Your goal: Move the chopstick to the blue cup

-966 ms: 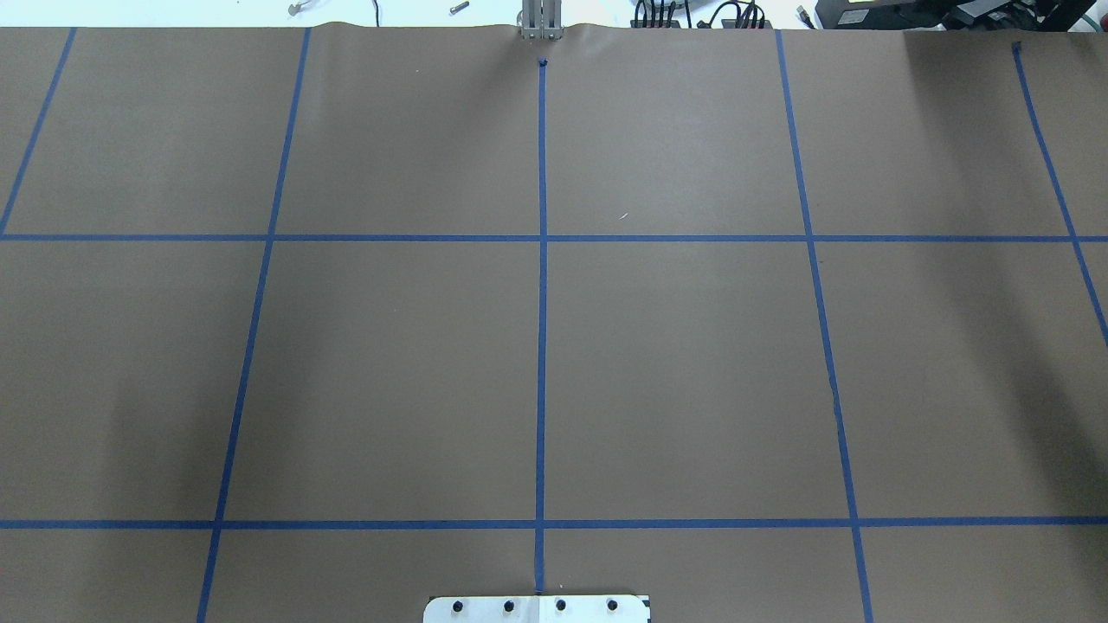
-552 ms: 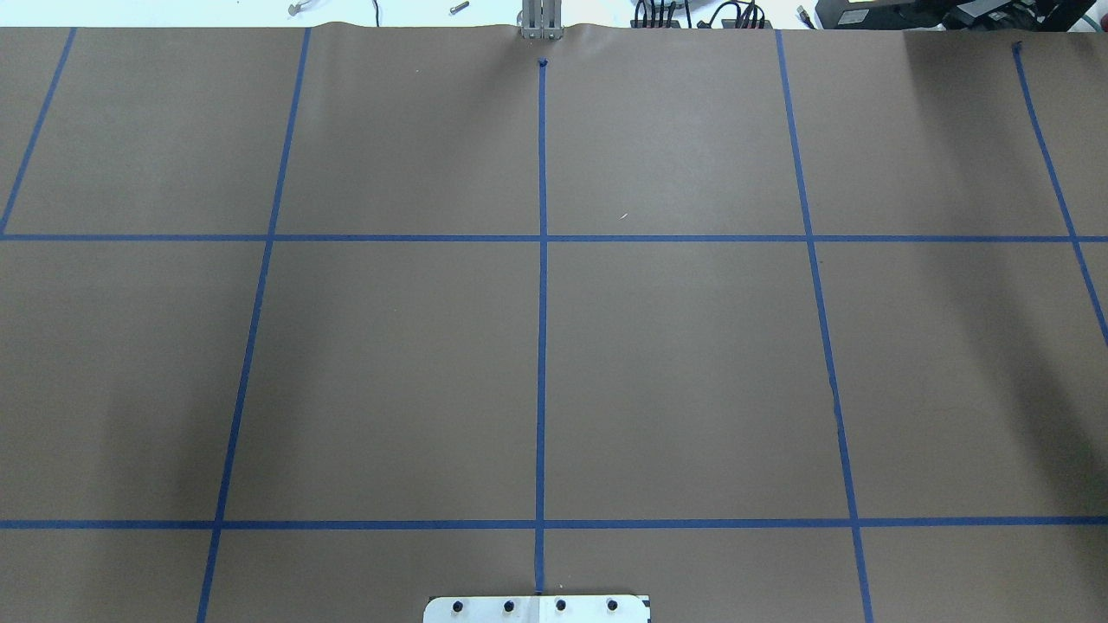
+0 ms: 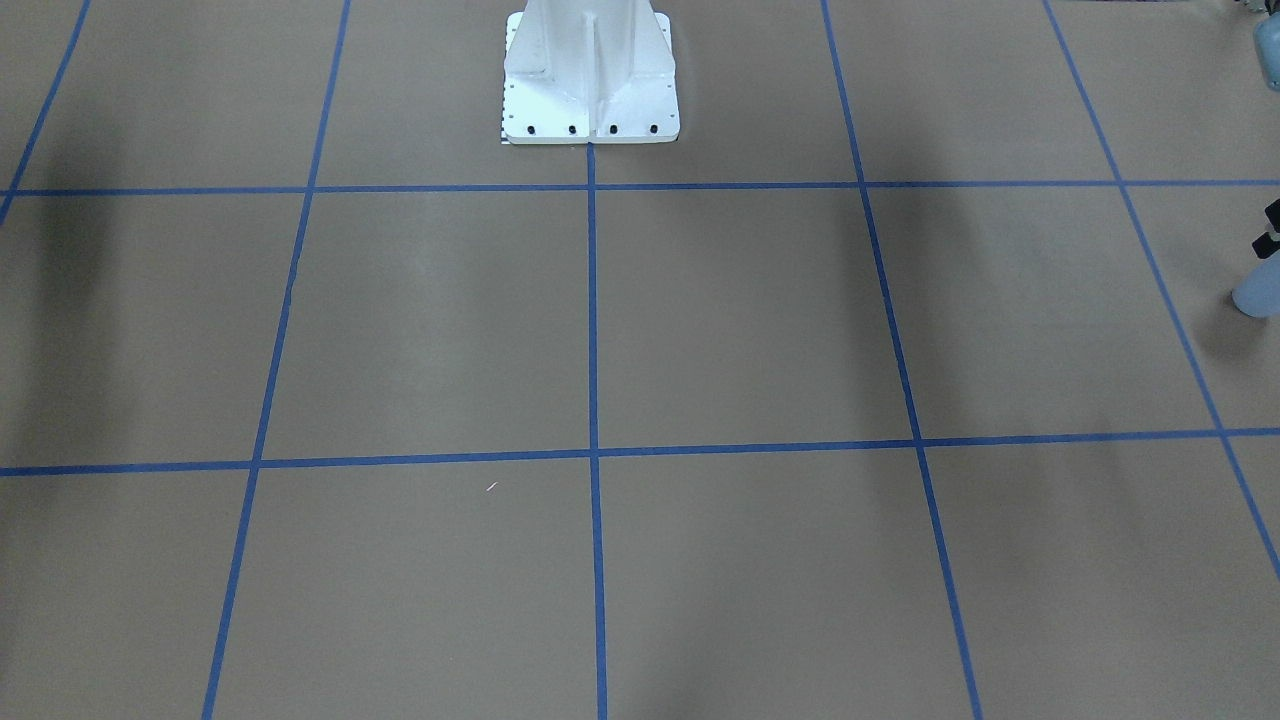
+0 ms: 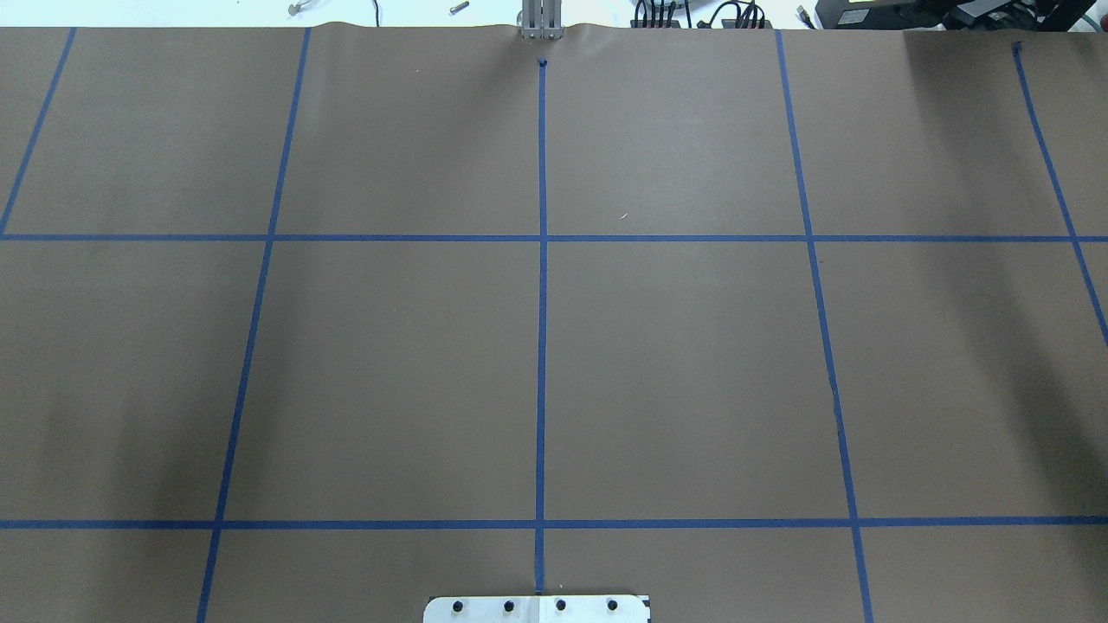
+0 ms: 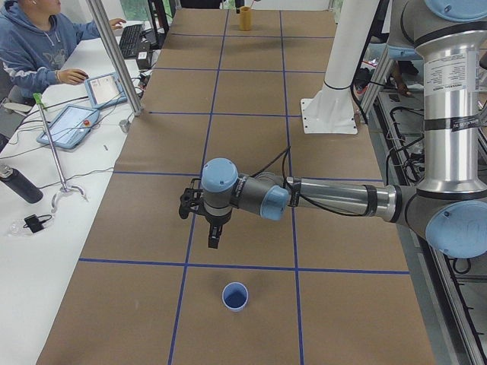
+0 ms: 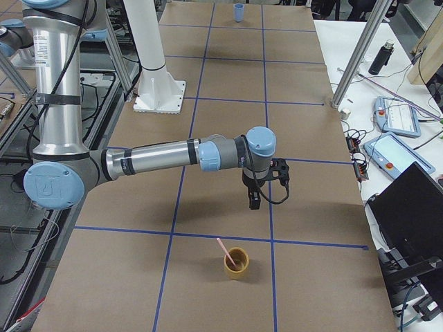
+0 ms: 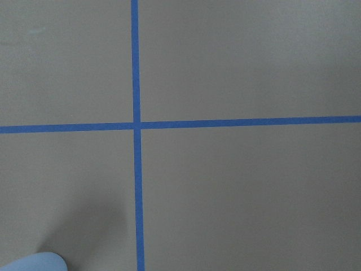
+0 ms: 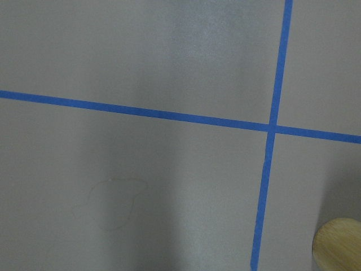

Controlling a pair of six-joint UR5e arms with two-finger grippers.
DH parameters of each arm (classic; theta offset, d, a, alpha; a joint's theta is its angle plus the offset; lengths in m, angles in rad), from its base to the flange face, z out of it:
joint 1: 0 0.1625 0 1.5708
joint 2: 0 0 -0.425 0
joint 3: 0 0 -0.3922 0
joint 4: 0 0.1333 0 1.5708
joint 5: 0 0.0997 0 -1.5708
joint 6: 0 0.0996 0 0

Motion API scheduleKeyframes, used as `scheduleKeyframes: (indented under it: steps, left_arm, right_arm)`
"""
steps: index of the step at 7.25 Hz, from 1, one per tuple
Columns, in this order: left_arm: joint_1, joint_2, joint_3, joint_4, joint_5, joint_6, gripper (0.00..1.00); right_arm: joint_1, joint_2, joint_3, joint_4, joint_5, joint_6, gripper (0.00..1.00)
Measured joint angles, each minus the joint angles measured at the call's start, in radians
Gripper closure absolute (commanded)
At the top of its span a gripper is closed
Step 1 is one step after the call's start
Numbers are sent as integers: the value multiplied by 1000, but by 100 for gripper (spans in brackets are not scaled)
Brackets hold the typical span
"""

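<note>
The blue cup (image 5: 235, 296) stands upright on the brown table at the robot's left end; it also shows at the front-facing view's right edge (image 3: 1260, 295) and far off in the right view (image 6: 239, 12). One pale pink chopstick (image 6: 225, 250) leans in a tan cup (image 6: 236, 263) at the robot's right end. My left gripper (image 5: 215, 237) points down above the table, a little short of the blue cup. My right gripper (image 6: 253, 200) points down, a little short of the tan cup. I cannot tell whether either gripper is open or shut. The wrist views show mostly the taped table, with only a bit of a cup in each.
The white robot pedestal (image 3: 590, 90) stands at the table's robot side. Blue tape lines grid the brown paper. A seated operator (image 5: 34, 42), tablets (image 5: 74, 123) and a metal post (image 5: 114, 57) are along the far side. A screen (image 6: 415, 221) is near the right end.
</note>
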Motion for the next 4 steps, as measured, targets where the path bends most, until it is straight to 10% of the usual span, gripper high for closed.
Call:
scheduleKeyframes:
  steps: [4]
  left_arm:
    - [-2, 28, 144, -54, 24, 102, 2]
  right_arm:
    - [0, 0, -1, 1, 43, -3, 0]
